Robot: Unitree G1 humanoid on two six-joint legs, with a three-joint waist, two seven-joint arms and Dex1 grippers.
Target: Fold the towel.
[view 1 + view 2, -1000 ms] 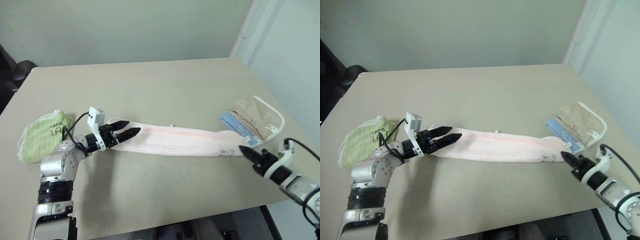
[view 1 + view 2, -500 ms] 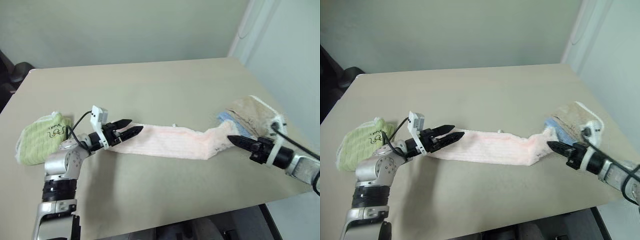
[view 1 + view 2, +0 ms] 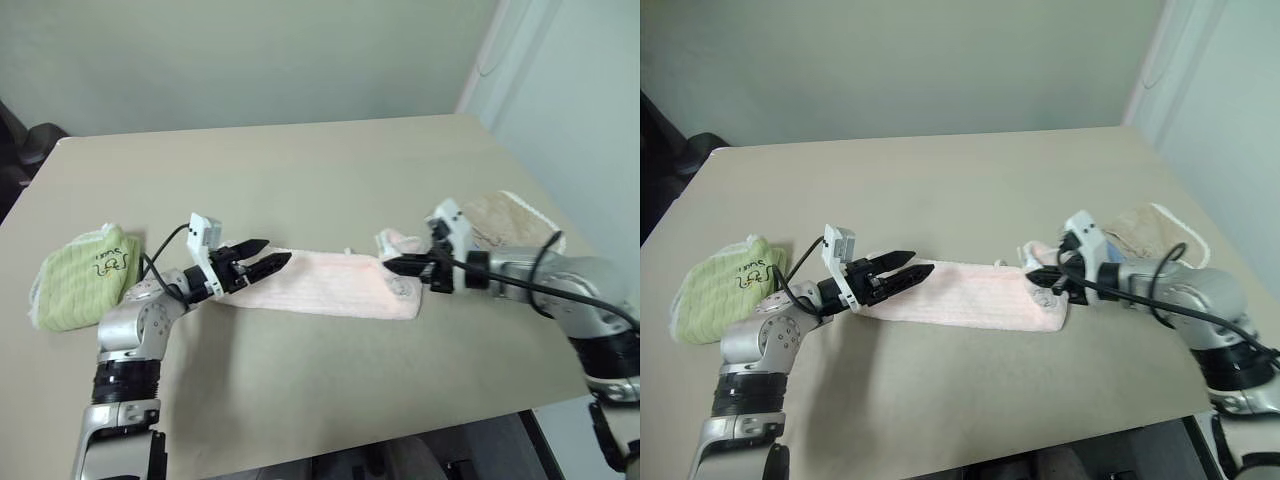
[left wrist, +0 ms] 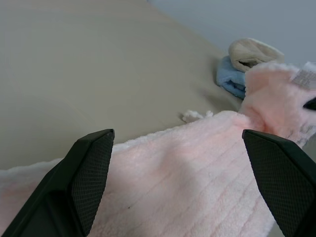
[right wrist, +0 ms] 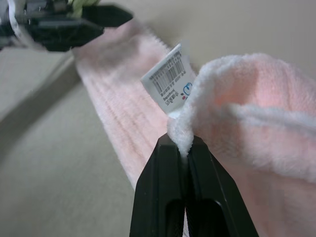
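The pale pink towel (image 3: 325, 285) is lying as a long band across the beige table (image 3: 300, 170), its right end lifted and doubling back over the rest of the strip. The right gripper (image 5: 183, 148) is pinching that raised end, its two black fingers pressed together on the white stitched edge (a small white barcode tag (image 5: 170, 79) is sticking up just beyond the fingertips). The opposite end of the towel is lying flat on the table directly under the left gripper (image 3: 258, 265), whose fingers are standing wide apart above the cloth and pointing along the strip toward the right gripper, gripping nothing. Behind the left gripper, near the table's left edge, a lime-green folded towel (image 3: 80, 275) is sitting. Behind the right gripper, a beige white-edged towel (image 3: 510, 215) is resting on a blue cloth (image 4: 231, 79) near the table's right edge.
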